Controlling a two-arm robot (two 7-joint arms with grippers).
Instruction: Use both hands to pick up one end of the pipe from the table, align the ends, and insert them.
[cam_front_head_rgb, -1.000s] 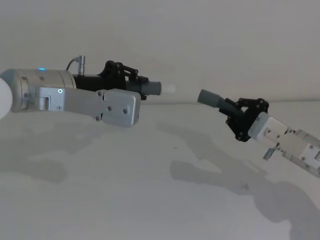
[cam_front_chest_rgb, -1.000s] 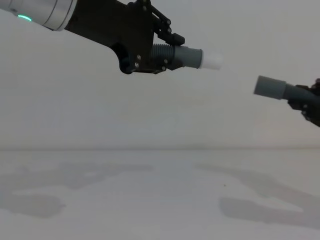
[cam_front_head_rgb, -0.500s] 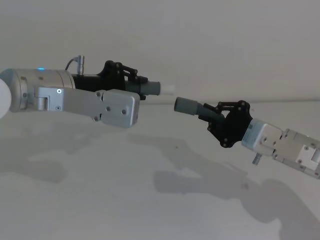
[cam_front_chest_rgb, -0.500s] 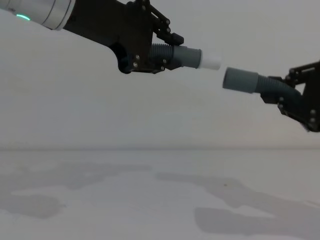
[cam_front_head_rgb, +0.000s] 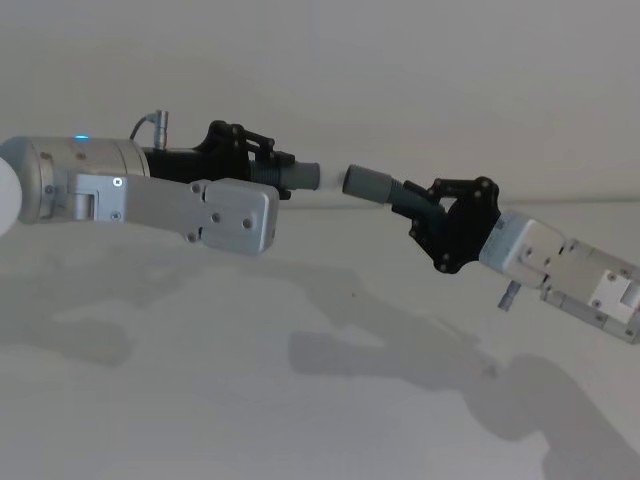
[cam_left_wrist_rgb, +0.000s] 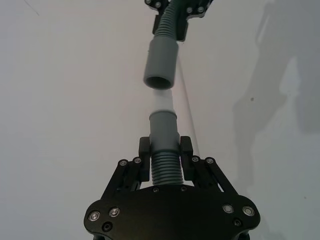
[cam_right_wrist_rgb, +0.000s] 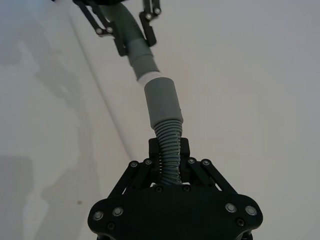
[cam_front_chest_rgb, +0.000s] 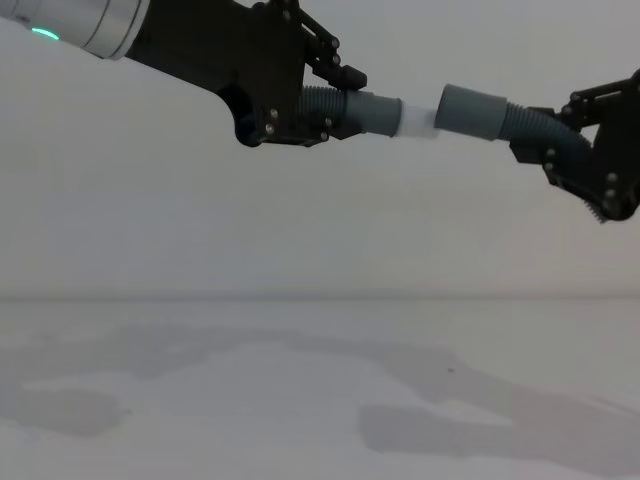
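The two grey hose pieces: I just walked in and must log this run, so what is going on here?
The left gripper is shut on the white-tipped hose piece, the right gripper on the socket hose piece. Both are held in the air above the table. The open socket faces the white tip, roughly in line and right at it, but most of the tip shows bare: not yet inserted.

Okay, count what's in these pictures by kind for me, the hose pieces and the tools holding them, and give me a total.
Hose pieces: 2, the white-tipped piece and the open-socket piece
Tools: 2, the left tool and the right tool, each shut on one piece
Total: 4
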